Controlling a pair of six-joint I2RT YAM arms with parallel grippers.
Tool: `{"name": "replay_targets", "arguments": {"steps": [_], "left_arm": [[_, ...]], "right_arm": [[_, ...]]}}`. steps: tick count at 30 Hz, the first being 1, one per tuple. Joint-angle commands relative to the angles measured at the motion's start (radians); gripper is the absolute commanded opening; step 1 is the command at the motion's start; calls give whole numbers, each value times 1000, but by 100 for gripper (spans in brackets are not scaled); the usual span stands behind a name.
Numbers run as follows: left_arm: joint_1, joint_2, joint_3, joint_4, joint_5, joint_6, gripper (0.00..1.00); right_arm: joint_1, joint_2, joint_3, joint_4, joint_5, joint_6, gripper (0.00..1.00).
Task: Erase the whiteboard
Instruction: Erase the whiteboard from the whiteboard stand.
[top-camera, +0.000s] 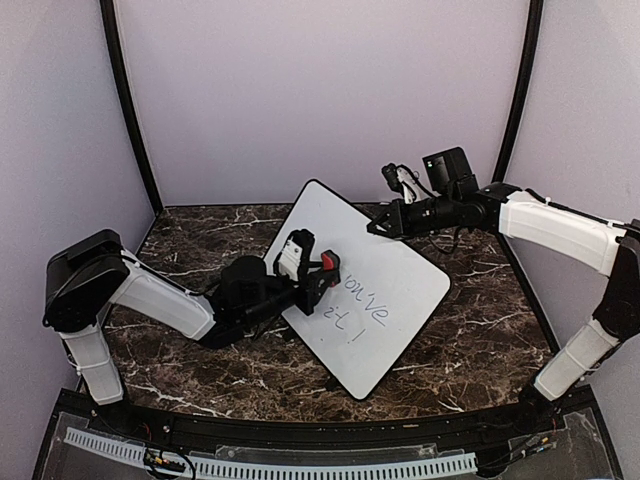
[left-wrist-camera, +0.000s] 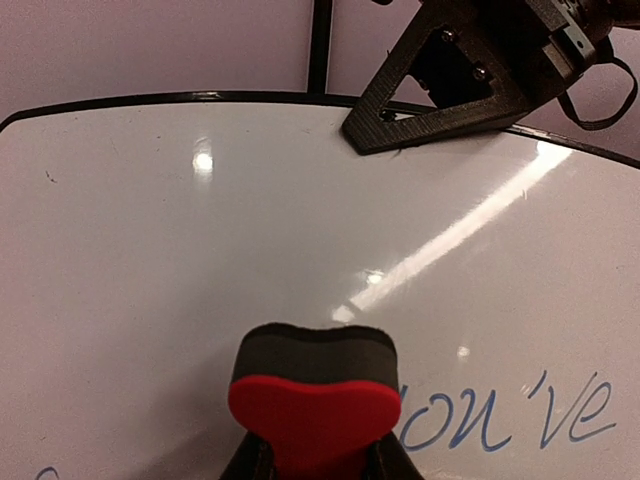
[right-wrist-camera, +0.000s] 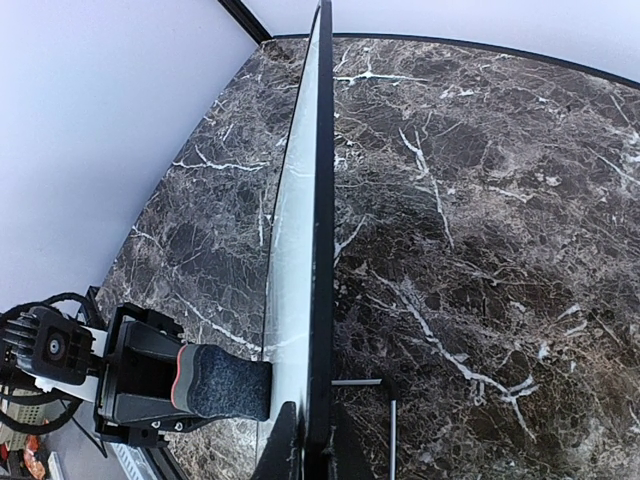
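Note:
The whiteboard (top-camera: 385, 290) is white with a thin black rim and stands tilted on the marble table. Blue handwriting (top-camera: 362, 308) covers its lower middle; its upper part is blank. My left gripper (top-camera: 322, 272) is shut on a red eraser block (top-camera: 328, 263) with a dark felt face, pressed on the board just left of the writing. In the left wrist view the eraser (left-wrist-camera: 314, 400) sits beside the word "you've" (left-wrist-camera: 505, 415). My right gripper (top-camera: 378, 226) is shut on the board's top edge, and in the right wrist view (right-wrist-camera: 310, 450) it clamps the rim (right-wrist-camera: 322, 250).
The dark marble table (top-camera: 200, 250) is enclosed by pale walls with black corner posts (top-camera: 128, 110). A black rail and a white slotted strip run along the near edge. My left arm (top-camera: 160, 300) lies low across the table's left side.

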Motion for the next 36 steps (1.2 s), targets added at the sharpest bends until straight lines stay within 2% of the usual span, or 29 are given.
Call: {"name": "replay_targets", "arguments": {"steps": [1,9,21,26,36], "left_arm": [[-11,37,-50,-143,22,-18,0],[-19,25,-101,-125,31,-24,0],[-32,46,95,-168,66,-4,0],[-36,50,128,-186,67,-1,0],[-54,20,-24,-180,23,-29,0]], "right_arm": [[72,57,-41,60,-55,-182,0],[72,63,-39,62,-62,-180,0],[72,61,-40,60,-62,-180,0],[72,61,-40,60,-62,-179,0],[72,61,-40,62,-62,-179,0]]}}
